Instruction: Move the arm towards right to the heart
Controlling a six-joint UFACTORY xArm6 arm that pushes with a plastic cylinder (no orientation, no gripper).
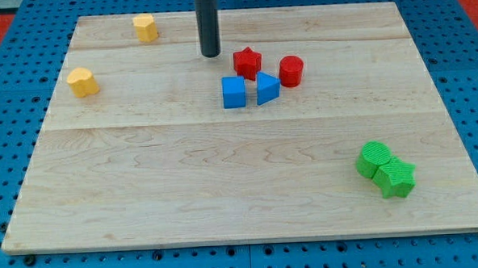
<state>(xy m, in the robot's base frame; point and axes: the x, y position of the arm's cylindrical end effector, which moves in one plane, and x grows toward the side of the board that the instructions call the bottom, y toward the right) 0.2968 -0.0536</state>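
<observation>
My tip rests on the wooden board near the view's top middle. A yellow heart lies far to the tip's left, near the board's left edge. A yellow hexagon sits at the upper left, left of the rod. A red star is just right of the tip, apart from it by a small gap. A red cylinder is further right. A blue cube and a blue triangle sit side by side just below the red star.
A green cylinder and a green star touch each other near the board's lower right. A blue pegboard surrounds the board on all sides.
</observation>
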